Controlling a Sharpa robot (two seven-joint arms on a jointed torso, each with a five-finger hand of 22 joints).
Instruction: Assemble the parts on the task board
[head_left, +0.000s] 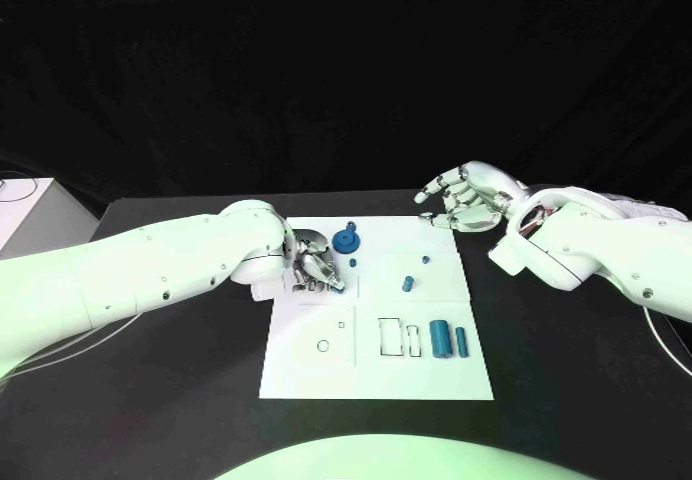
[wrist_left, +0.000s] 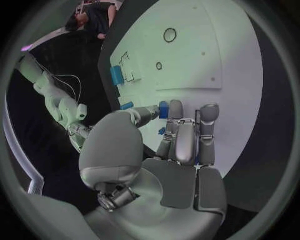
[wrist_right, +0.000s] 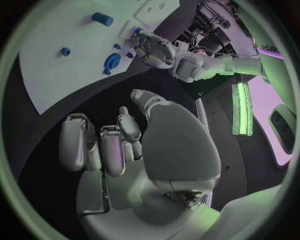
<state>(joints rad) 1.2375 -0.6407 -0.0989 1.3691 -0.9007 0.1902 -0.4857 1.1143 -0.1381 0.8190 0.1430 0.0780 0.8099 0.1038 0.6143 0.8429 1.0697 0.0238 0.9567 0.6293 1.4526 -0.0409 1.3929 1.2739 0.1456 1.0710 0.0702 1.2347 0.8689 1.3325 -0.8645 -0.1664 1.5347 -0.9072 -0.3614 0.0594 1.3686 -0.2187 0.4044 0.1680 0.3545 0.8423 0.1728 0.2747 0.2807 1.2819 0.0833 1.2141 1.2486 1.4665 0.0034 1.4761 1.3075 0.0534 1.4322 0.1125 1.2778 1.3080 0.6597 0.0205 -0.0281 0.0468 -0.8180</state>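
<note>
Reaching over the left edge of the white task board, the robot's left hand is raised above the plate with its fingers curled downward; the left wrist view shows a small blue part at the fingertips, touching or just beside them, but whether the hand actually grips it cannot be told. A blue gear-shaped part sits on the board just beyond that hand, toward the far edge. Across the plate, the right hand hovers above the black table near the board's far right corner, fingers apart and gently bent, palm empty. Near the board's middle lie a small blue piece and a smaller blue peg close by. Closer to the robot, two blue cylinders lie side by side on the right part of the board, just beside rectangular outlines printed on the plate.
</note>
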